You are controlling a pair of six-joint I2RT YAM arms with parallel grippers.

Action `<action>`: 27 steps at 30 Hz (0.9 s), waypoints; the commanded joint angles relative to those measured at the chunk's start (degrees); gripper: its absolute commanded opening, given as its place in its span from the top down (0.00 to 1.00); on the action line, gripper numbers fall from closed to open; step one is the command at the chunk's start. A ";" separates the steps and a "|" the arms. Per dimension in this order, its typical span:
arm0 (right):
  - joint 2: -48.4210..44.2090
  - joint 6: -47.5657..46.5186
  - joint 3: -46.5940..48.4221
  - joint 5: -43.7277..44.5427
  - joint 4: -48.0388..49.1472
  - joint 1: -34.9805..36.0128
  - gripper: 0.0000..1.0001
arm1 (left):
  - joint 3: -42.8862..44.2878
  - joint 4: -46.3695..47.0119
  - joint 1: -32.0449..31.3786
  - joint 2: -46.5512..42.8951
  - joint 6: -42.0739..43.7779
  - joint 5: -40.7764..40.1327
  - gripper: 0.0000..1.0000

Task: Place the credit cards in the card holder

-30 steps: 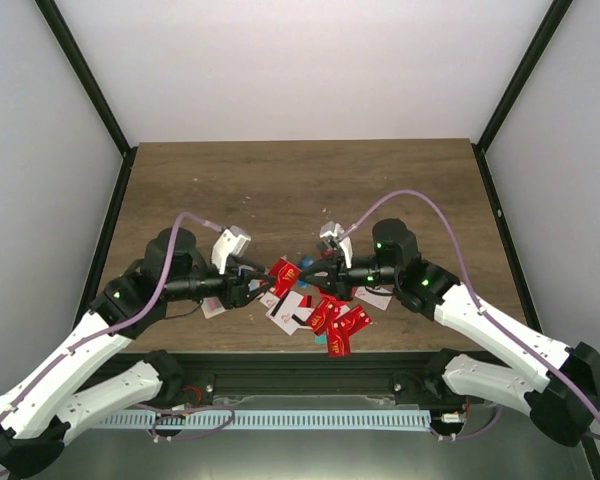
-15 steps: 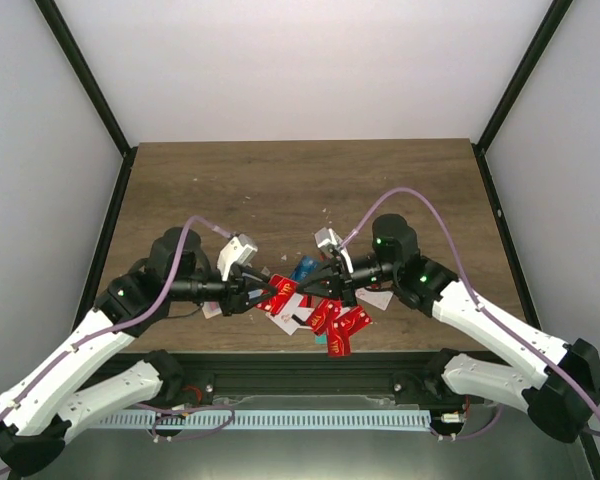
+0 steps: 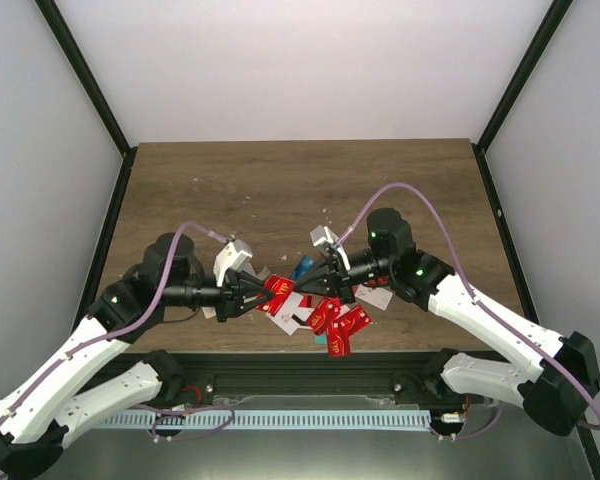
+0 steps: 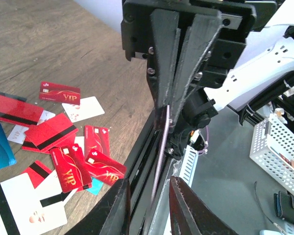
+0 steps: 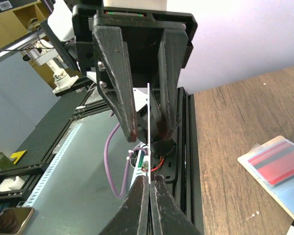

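- Passing one card [image 5: 149, 132] hand to hand, by the look of it: right hand [image 5: 149, 188] is pinched tight on its edge, above the table [image 3: 280, 190].
- Left hand [image 4: 149, 183] faces it with jaws apart, one on each side of that card. No contact visible.
- Rest of the cards [image 3: 325, 315] lie loose on the table, under and between both hands.
- Holder: can't pick it out for sure. No card visibly in it, so I'd say nearly everything is left.
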 commanded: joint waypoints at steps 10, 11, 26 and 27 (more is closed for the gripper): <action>0.88 -3.44 4.01 -2.81 -3.12 -0.38 0.99 | -0.68 0.33 0.23 -2.10 -0.40 0.21 0.76; 0.93 -3.43 4.02 -2.92 -2.97 -0.38 0.99 | -0.76 0.35 0.21 -2.09 -0.40 0.31 0.77; 3.10 3.05 3.92 8.33 -1.06 -2.03 0.51 | -3.99 3.29 0.42 -1.87 -11.36 -19.97 0.96; 4.00 5.05 3.34 10.46 0.20 -2.72 0.49 | -4.24 3.10 0.84 -1.33 -13.36 -23.21 0.96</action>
